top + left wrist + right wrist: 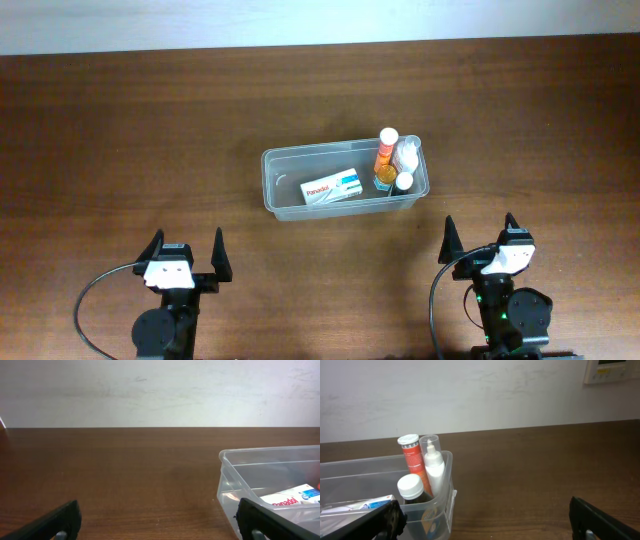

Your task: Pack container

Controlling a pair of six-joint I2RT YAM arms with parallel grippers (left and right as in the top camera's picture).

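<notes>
The clear plastic container sits mid-table. It holds a white and blue medicine box, an orange tube with a white cap, a white spray bottle and a dark bottle with a white cap, the last three at its right end. My left gripper is open and empty, near the front edge, left of the container. My right gripper is open and empty, in front of the container's right end. The container also shows in the left wrist view and the right wrist view.
The brown wooden table runs to a white wall at the back. A white wall unit shows at the upper right of the right wrist view.
</notes>
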